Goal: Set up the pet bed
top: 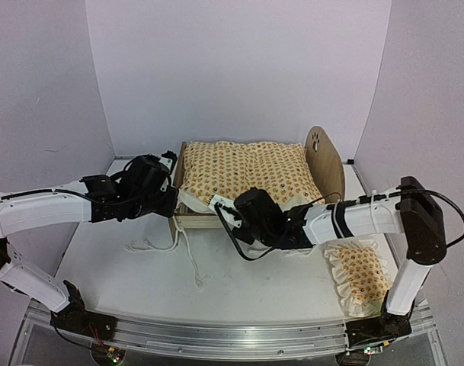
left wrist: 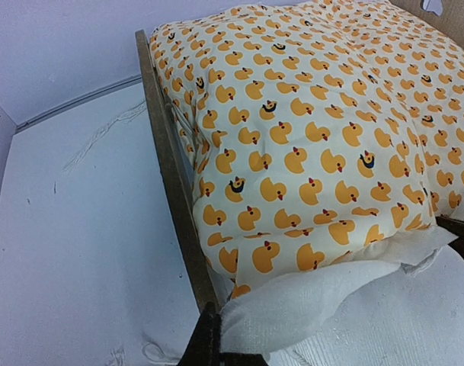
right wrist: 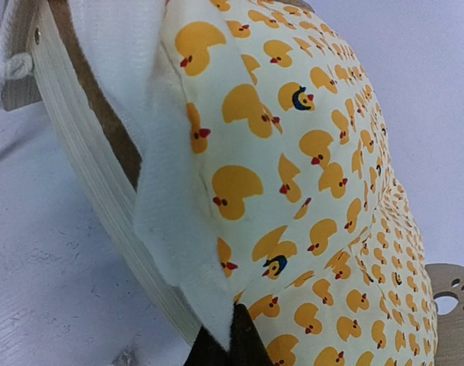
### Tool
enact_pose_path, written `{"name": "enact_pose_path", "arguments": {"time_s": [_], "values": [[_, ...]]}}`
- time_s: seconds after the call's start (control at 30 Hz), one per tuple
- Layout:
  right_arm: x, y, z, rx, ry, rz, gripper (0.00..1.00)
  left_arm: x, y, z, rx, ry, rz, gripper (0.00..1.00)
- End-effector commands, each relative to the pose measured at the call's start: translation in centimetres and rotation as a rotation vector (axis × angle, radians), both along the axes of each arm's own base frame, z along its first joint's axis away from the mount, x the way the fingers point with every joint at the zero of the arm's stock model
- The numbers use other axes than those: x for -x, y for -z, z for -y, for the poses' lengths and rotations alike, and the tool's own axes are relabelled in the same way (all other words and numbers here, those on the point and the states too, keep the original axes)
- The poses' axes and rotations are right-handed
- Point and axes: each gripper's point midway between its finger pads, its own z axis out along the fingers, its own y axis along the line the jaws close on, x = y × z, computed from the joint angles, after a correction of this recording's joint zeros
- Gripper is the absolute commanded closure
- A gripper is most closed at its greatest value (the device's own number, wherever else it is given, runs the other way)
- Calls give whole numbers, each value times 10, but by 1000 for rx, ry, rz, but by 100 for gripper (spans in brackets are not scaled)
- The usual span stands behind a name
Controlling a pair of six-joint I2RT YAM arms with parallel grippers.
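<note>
The pet bed (top: 324,157), a light-wood frame with a paw-print end board, stands at the table's back; its mattress is hidden under the duck-patterned quilt (top: 247,171). My left gripper (top: 172,200) is at the bed's near left corner, shut on the quilt's white ruffle (left wrist: 308,301), beside the frame's side rail (left wrist: 171,175). My right gripper (top: 218,204) is at the near edge, shut on the ruffle (right wrist: 171,213) next to the wooden rail (right wrist: 79,175). The quilt fills about half of each wrist view (left wrist: 315,130) (right wrist: 308,152).
The small ruffled pillow (top: 359,273) lies on the table at the front right, near the right arm's base. White strings (top: 178,248) trail on the table in front of the bed. White walls close in the back and sides.
</note>
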Motion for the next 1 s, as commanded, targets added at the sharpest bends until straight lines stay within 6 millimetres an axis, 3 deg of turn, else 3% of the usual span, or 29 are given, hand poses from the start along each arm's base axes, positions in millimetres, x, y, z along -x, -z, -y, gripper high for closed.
{"name": "enact_pose_path", "arguments": {"time_s": [0.0, 0.13, 0.27, 0.43, 0.6, 0.67, 0.77, 0.8, 0.97], "values": [[12, -56, -14, -193, -103, -182, 100, -8, -22, 7, 60, -1, 50, 100], [21, -36, -10, -262, -204, -553, 100, -9, -19, 7, 47, 5, 45, 100], [31, -38, -4, -390, -290, -816, 100, -8, -20, 7, 50, 7, 46, 100], [30, -43, 11, -508, -324, -993, 100, -6, -23, 4, 60, 2, 51, 100], [32, -37, 9, -501, -306, -1089, 98, -1, -12, -2, 50, -3, 30, 100], [23, -39, 8, -510, -248, -1094, 90, 2, -7, -3, 41, 6, 16, 100], [3, -37, 25, -458, -72, -1026, 58, 9, 1, 5, 44, 66, -23, 99], [0, -39, 33, -432, -24, -996, 53, 11, 3, 6, 47, 81, -35, 97], [6, -77, 91, -362, 149, -811, 31, 21, -1, -3, 43, 96, -33, 49]]}}
